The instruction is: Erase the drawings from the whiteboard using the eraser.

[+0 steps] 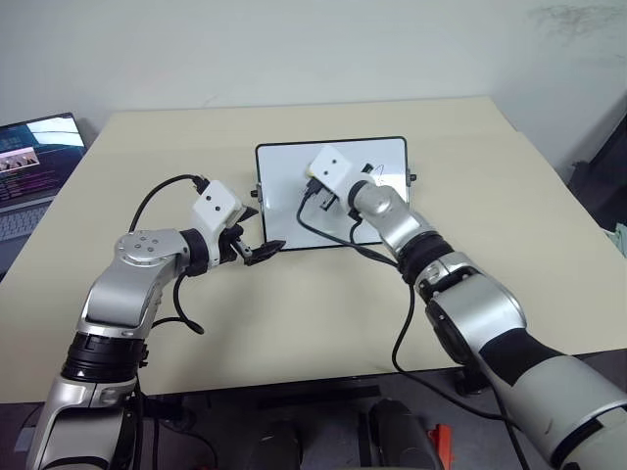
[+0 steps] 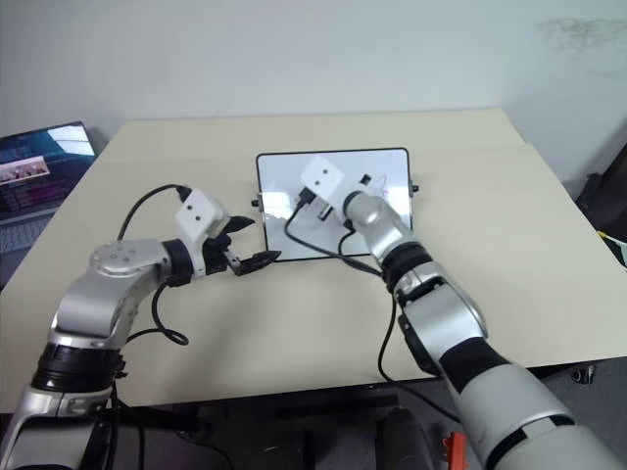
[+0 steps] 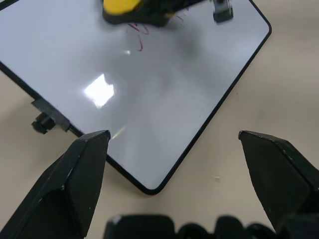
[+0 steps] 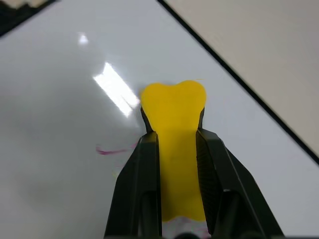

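The whiteboard [image 1: 284, 211] lies flat on the tan table, past the middle. My right gripper [image 4: 177, 134] hovers over its centre, shut on the yellow eraser [image 4: 173, 102], whose tip sits close to the glossy surface. Thin reddish-purple drawings [image 3: 137, 37] remain beside the eraser [image 3: 122, 6], and a faint stroke [image 4: 109, 149] lies next to the right fingers. My left gripper [image 1: 257, 253] rests at the board's near left corner, open, one finger [image 3: 75, 174] over the board edge and the other over bare table. I cannot tell if it touches the frame.
A laptop [image 1: 34, 166] with a lit screen stands at the table's far left edge. A glare patch [image 3: 99, 90] shines on the board. Black cables trail from both wrists. Bare tabletop [image 1: 509, 196] surrounds the board.
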Robot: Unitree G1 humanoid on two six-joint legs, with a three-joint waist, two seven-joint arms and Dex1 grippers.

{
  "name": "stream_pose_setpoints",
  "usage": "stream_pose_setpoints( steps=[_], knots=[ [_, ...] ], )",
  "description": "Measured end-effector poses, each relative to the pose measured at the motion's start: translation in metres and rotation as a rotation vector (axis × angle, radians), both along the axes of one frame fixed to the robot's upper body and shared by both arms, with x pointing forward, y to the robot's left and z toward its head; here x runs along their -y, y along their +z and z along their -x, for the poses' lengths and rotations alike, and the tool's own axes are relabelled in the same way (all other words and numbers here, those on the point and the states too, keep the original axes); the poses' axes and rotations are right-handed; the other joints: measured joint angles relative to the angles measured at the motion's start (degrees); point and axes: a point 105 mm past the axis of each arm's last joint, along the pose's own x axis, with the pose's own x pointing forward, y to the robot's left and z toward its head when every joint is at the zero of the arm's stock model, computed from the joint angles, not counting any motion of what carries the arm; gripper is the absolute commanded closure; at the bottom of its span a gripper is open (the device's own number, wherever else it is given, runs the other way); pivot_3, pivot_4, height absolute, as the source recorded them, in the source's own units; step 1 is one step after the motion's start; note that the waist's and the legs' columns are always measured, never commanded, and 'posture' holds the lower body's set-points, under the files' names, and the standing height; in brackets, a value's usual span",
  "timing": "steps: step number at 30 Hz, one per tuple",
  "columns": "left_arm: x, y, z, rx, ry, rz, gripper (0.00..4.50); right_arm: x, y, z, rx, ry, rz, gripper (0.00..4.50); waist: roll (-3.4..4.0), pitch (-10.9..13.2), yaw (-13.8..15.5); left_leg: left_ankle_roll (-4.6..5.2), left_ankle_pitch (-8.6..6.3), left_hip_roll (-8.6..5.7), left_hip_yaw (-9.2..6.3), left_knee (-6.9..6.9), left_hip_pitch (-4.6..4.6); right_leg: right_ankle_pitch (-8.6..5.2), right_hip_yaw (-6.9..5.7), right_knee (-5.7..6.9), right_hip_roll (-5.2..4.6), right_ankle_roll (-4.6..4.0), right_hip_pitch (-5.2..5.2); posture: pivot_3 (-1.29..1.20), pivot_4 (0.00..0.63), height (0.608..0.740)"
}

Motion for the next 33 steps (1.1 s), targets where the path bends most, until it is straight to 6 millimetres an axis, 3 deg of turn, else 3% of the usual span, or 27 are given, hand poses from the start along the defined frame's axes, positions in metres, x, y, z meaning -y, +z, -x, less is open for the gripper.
stream_pose_setpoints(
  steps=[4, 8, 13, 15, 19, 22, 29, 33],
  knots=[
    [0.000, 0.000, 0.000, 0.001, 0.002, 0.001, 0.00, -0.027, -0.022, 0.018, -0.064, 0.087, 0.010, 3.88, 0.00, 0.00, -0.06, 0.00, 0.00, 0.04, -0.01, -0.04, 0.01, 0.00, 0.00, 0.00, 0.04, 0.00, -0.03, 0.00, 0.150, 0.740],
    [0.000, 0.001, 0.000, 0.005, 0.004, 0.001, 0.00, -0.041, -0.042, 0.032, -0.139, 0.142, 0.002, 3.88, 0.00, 0.00, 0.21, 0.00, 0.00, 0.03, -0.02, -0.02, 0.00, 0.00, 0.00, 0.01, 0.05, 0.00, -0.01, 0.00, 0.150, 0.740],
    [-0.001, 0.004, 0.000, 0.015, 0.008, 0.005, 0.00, -0.031, -0.038, 0.024, -0.164, 0.089, -0.051, 3.88, 0.00, 0.00, 0.88, 0.00, 0.02, 0.02, -0.08, -0.01, 0.00, 0.01, -0.03, 0.05, 0.04, 0.00, 0.00, 0.00, 0.150, 0.740],
    [-0.001, 0.004, 0.000, 0.014, 0.008, 0.006, 0.00, -0.021, -0.028, 0.015, -0.147, 0.031, -0.078, 3.88, 0.02, 0.01, 1.42, 0.00, 0.03, 0.01, -0.09, 0.01, -0.01, 0.01, -0.03, 0.05, 0.05, -0.01, 0.01, 0.00, 0.150, 0.740],
    [-0.002, 0.004, 0.000, 0.016, 0.009, 0.007, 0.00, 0.025, 0.005, -0.013, -0.063, -0.144, -0.124, 3.88, -0.01, 0.00, 2.42, 0.00, 0.03, -0.03, -0.14, 0.09, -0.02, -0.14, -0.04, -0.10, 0.05, -0.26, 0.20, 0.00, 0.150, 0.740],
    [-0.002, 0.004, 0.000, 0.016, 0.009, 0.007, 0.00, 0.045, 0.017, -0.021, -0.020, -0.226, -0.157, 3.88, -0.01, 0.00, 2.25, 0.00, 0.02, -0.02, -0.12, 0.07, -0.01, -0.14, -0.04, -0.13, 0.04, -0.27, 0.21, 0.00, 0.150, 0.740],
    [0.001, 0.007, -0.001, 0.025, 0.002, 0.013, 0.00, 0.044, 0.018, -0.022, -0.011, -0.249, -0.179, 3.93, -0.01, 0.00, 1.97, 0.00, 0.02, -0.01, -0.11, 0.04, -0.01, -0.06, -0.04, -0.12, 0.04, -0.12, 0.18, 0.00, 0.150, 0.740],
    [0.001, 0.007, -0.001, 0.025, 0.002, 0.012, 0.00, 0.025, 0.013, -0.015, -0.033, -0.198, -0.177, 3.93, -0.01, 0.00, 1.54, 0.01, 0.02, 0.01, -0.09, 0.03, 0.02, -0.08, -0.04, -0.09, 0.04, -0.16, 0.15, 0.00, 0.150, 0.740]
  ],
)
